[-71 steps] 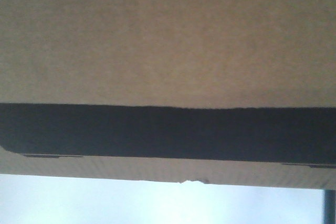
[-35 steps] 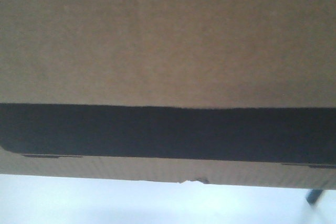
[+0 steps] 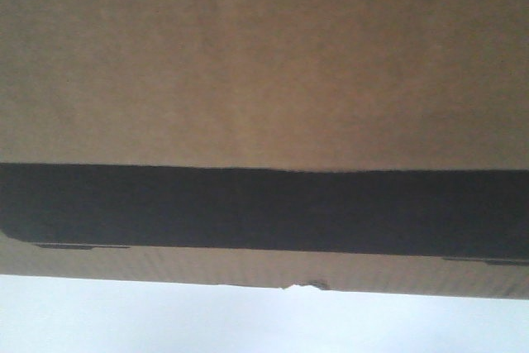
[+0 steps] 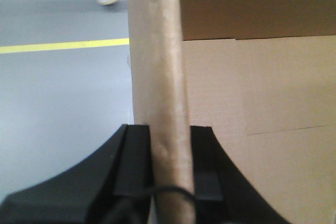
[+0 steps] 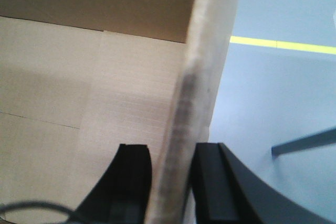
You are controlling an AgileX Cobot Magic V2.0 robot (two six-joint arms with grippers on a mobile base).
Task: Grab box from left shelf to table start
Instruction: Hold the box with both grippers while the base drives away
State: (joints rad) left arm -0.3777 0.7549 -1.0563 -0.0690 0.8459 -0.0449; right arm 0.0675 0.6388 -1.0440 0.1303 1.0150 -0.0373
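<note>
While left fingers [image 4: 137, 156] pinch one wall, right fingers [image 5: 134, 177] clamp another. The box [image 3: 264, 64] is corrugated brown cardboard, black-banded.

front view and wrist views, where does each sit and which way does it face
Front view: on the robot, facing forward; the box fills it; no arm shows.
Left wrist view: behind the left gripper, looking along it at the box wall it clamps.
Right wrist view: behind the right gripper, likewise.
Shared: both wrist views show the yellow floor line.

Grey floor [image 4: 63, 93] (yellow line [image 4: 63, 46])
</note>
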